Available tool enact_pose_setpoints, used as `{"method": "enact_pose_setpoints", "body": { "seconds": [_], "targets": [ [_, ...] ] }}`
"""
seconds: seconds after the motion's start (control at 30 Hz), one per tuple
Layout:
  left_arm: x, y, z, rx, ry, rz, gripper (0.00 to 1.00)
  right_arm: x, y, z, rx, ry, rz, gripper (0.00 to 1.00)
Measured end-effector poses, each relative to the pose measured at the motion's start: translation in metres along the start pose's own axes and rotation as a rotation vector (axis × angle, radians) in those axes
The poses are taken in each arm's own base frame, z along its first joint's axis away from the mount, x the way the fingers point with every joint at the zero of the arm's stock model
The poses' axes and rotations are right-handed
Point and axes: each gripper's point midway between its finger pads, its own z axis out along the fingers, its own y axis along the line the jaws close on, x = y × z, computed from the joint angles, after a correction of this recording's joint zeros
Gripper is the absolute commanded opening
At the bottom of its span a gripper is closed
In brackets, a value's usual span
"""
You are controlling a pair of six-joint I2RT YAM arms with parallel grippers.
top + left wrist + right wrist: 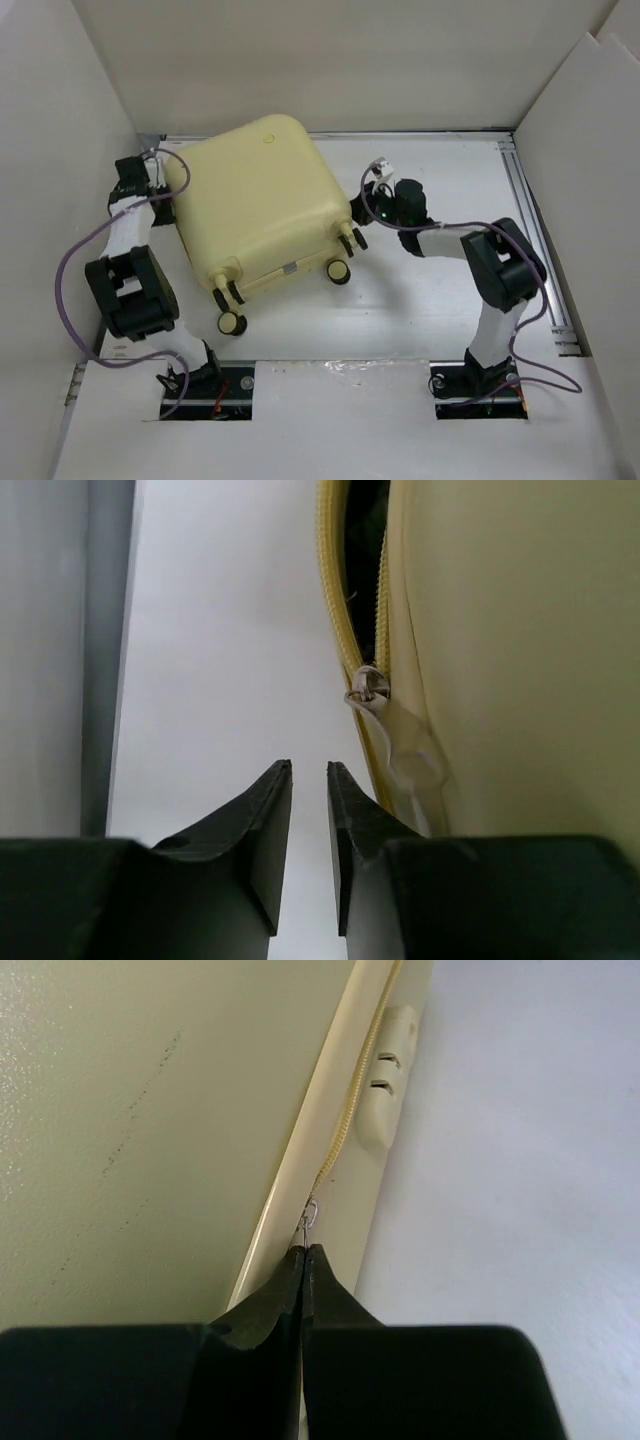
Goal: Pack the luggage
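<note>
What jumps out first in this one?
A pale-yellow suitcase lies flat left of centre, wheels on its near side. The right pincer is shut on a zip pull at its right edge. The left pincer, slightly open and empty, sits beside a clear zip tab where the zip gapes.

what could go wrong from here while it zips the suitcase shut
1. The right tool pinches the small metal zip ring with only its very tips, so a firm tug could slip it free.
2. The left tool stands slightly open beside the clear pull tab and holds nothing. Closing where it is would likely miss the tab.
3. The suitcase seam gapes dark above that tab's slider, so the lining might snag.
</note>
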Motion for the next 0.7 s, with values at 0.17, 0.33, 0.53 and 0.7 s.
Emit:
{"method": "enact_pose_setpoints", "body": {
  "seconds": [0.17, 0.33, 0.53, 0.7],
  "targets": [
    [-0.092, -0.066, 0.033, 0.057, -0.115, 0.233, 0.29, 0.018, 0.012, -0.048, 0.1, 0.016, -0.056, 0.0],
    [-0.191, -0.172, 0.055, 0.198, -0.289, 0.483, 0.48, 0.04, 0.032, -0.09, 0.195, 0.077, -0.137, 0.0],
    [-0.255, -0.309, -0.008, 0.458, -0.584, 0.647, 0.69, 0.078, 0.091, -0.109, 0.14, 0.174, -0.198, 0.0],
    [-0.222, -0.371, -0.113, 0.718, -0.628, 0.681, 0.81, 0.092, 0.133, -0.092, 0.017, 0.196, -0.189, 0.0]
  ]
}}
